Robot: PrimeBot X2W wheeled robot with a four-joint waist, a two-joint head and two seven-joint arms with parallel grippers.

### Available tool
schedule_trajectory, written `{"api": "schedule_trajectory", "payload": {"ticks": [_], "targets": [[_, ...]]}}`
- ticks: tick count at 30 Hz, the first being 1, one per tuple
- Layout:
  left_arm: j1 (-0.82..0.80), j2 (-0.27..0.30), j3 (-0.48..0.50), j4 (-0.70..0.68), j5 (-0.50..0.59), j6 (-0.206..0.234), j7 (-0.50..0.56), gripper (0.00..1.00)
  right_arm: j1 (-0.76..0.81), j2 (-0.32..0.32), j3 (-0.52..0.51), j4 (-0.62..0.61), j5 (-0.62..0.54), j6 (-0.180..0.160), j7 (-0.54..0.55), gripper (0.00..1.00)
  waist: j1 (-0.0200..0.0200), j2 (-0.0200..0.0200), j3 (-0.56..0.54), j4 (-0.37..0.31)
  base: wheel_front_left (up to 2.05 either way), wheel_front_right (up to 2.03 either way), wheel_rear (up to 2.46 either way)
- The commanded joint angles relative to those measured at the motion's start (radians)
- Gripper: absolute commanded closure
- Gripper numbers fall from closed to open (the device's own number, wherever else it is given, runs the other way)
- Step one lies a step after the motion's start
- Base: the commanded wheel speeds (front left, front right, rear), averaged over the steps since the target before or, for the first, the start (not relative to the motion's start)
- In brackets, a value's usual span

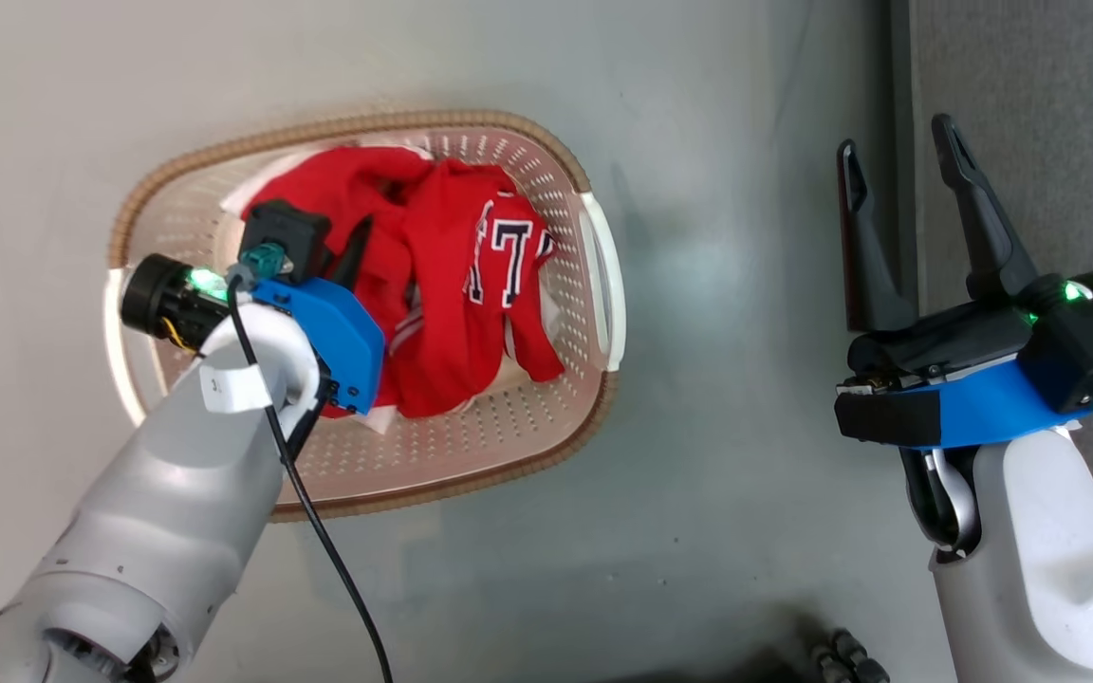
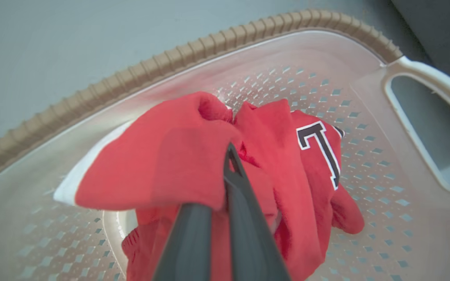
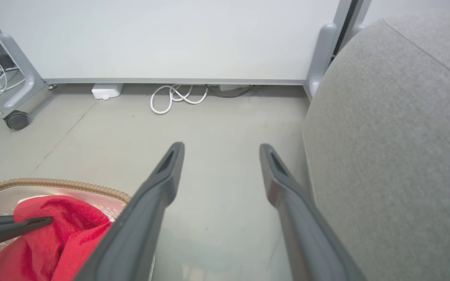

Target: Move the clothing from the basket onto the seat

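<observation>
The cream perforated basket (image 1: 565, 417) with a brown braided rim stands on the floor, holding two crumpled red jerseys. One jersey (image 1: 499, 285) bears navy-and-white numbers; the plainer jersey (image 1: 347, 190) lies beside it. My left gripper (image 1: 355, 254) reaches down into the basket. In the left wrist view this left gripper (image 2: 225, 168) is shut on a fold of the plain red jersey (image 2: 162, 164), which drapes over one finger. My right gripper (image 1: 902, 156) hovers open and holds nothing, just left of the grey seat (image 1: 1030, 95). The same right gripper (image 3: 221, 150) stands beside the seat (image 3: 397, 136).
The basket's white handle (image 2: 436, 86) is at the right of the left wrist view. A white partition (image 3: 170, 39) on grey legs with a caster (image 3: 16, 119) stands beyond, with coiled white cable (image 3: 174, 97) and a white box (image 3: 107, 90) under it.
</observation>
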Motion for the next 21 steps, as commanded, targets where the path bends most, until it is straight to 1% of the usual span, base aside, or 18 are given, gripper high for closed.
{"api": "schedule_trajectory", "payload": {"ticks": [1, 2, 7, 13, 21], "targets": [[0.013, 0.000, 0.013, -0.025, -0.006, -0.001, -0.008, 1.00, 0.014, -0.002, -0.005, 0.009, -0.008, 0.000, -0.003, 0.00, 0.0000, -0.0001, -0.058, 0.032, 0.00, 0.00, 0.00], [0.021, 0.008, 0.043, -0.069, -0.001, -0.001, -0.009, 1.00, 0.020, -0.002, -0.005, 0.016, -0.012, 0.000, -0.003, 0.00, 0.0000, -0.0001, -0.090, 0.044, 0.00, 0.00, 0.00], [0.088, 0.018, 0.136, -0.173, 0.035, -0.001, -0.009, 1.00, 0.044, -0.002, -0.002, 0.035, -0.011, 0.000, -0.003, 0.00, 0.0000, -0.0001, -0.185, 0.069, 0.00, 0.00, 0.00], [0.181, 0.007, 0.243, -0.272, 0.114, -0.001, -0.009, 1.00, 0.085, -0.002, -0.003, 0.067, -0.012, 0.000, -0.003, 0.00, 0.0000, -0.0001, -0.304, 0.093, 0.00, 0.00, 0.00], [0.273, -0.008, 0.354, -0.393, 0.222, -0.001, -0.009, 1.00, 0.141, -0.002, 0.005, 0.100, 0.003, 0.000, -0.003, 0.00, 0.0000, -0.0001, -0.450, 0.105, 0.00, 0.00, 0.00]]}}
